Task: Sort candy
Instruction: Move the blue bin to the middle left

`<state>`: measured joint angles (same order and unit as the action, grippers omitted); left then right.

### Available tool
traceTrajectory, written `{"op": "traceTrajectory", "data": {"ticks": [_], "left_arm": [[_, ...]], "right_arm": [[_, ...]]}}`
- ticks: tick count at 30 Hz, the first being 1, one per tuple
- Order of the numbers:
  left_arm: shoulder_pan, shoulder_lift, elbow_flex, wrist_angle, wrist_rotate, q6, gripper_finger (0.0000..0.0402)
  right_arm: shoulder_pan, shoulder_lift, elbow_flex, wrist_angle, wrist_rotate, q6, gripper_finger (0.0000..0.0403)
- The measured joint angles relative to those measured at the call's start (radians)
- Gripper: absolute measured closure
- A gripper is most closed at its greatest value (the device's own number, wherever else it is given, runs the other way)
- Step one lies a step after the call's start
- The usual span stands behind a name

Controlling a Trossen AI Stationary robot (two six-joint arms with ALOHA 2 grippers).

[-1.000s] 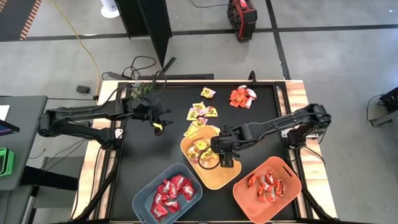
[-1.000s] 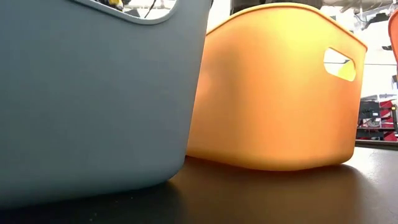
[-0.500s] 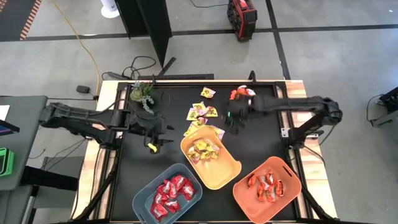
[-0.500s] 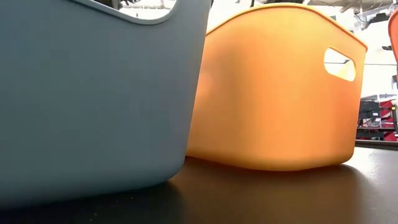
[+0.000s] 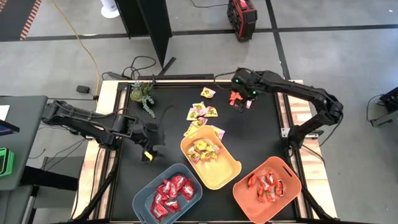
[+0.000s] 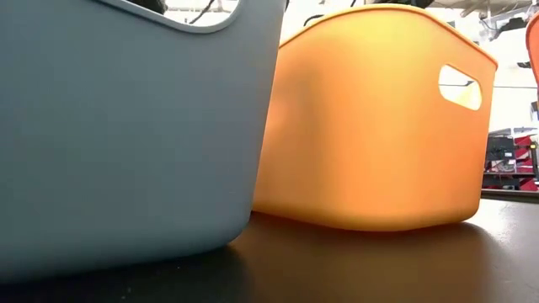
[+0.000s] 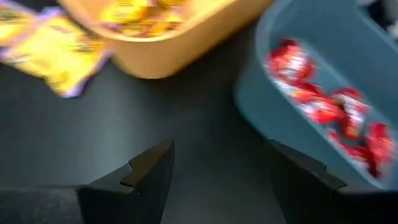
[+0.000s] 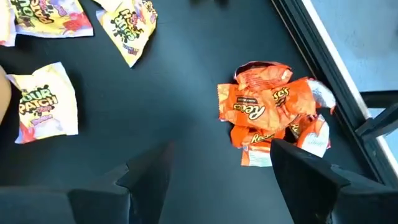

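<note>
Loose yellow candy [image 5: 203, 112] lies on the black table's middle far part; it also shows in the right wrist view [image 8: 46, 106]. A small pile of orange-red candy [image 5: 242, 97] lies at the far right, and the right wrist view [image 8: 268, 121] shows it too. My right gripper [image 5: 240, 101] hangs open and empty over that pile; its fingers [image 8: 311, 177] touch nothing. My left gripper [image 5: 149, 152] is open and empty left of the bins, over bare table [image 7: 214, 152]. Deep red candy [image 7: 323, 102] lies in the blue-grey bin [image 5: 138, 200].
Three bins stand at the near edge: blue-grey, yellow-orange [image 5: 231, 175] with yellow candy, and orange [image 5: 286, 198] with orange-red candy. A green plant sprig [image 5: 144, 94] lies at the far left. The low view shows only the bin walls [image 6: 126, 126].
My right gripper has gone from over the yellow-orange bin toward the table's far edge and right, to above the orange-red candy pile. My left gripper has gone from beside the plant sprig toward the near edge, closer to the blue-grey bin.
</note>
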<state>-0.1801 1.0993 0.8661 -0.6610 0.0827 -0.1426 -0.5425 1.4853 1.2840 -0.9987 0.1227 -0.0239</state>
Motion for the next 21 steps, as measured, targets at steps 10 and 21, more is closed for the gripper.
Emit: {"op": "traceTrajectory", "data": {"ticks": [10,21], "left_arm": [[-0.07,0.087,0.0,0.08,0.046,-0.056,0.0162],[-0.084,0.209,0.0,0.152,0.089,-0.172,0.0162]], "right_arm": [[-0.118,0.075,0.001,-0.084,-0.048,0.023,0.0117],[-0.108,0.091,0.001,-0.005,-0.049,-0.009,0.0117]]}}
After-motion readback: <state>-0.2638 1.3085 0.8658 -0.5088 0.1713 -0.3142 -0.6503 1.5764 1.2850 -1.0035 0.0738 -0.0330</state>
